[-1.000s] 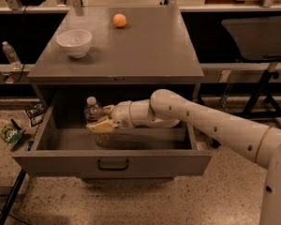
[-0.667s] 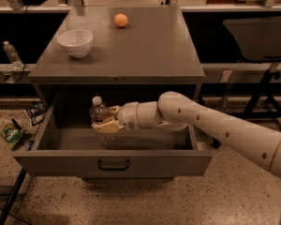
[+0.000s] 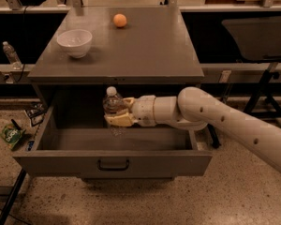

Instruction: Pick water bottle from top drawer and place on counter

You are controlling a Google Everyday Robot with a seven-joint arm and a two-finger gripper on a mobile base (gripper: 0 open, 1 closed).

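Note:
The water bottle [image 3: 112,102] is clear with a white cap and stands upright inside the open top drawer [image 3: 113,161], raised above the drawer floor. My gripper [image 3: 116,112] reaches in from the right and is shut on the bottle's body, with cream fingers [image 3: 119,121] around it. The white arm stretches away to the right. The grey counter [image 3: 145,46] lies just above and behind the bottle. The bottle's lower part is partly hidden by the fingers.
A white bowl [image 3: 75,42] stands on the counter's left side and an orange ball [image 3: 120,20] at its back. A smaller clear bottle [image 3: 10,54] stands on a ledge at far left. A green packet [image 3: 11,136] lies on the floor at left.
My gripper has moved up and a little to the right with the water bottle in it, so the bottle now sits higher in the drawer, its cap near the counter's front edge.

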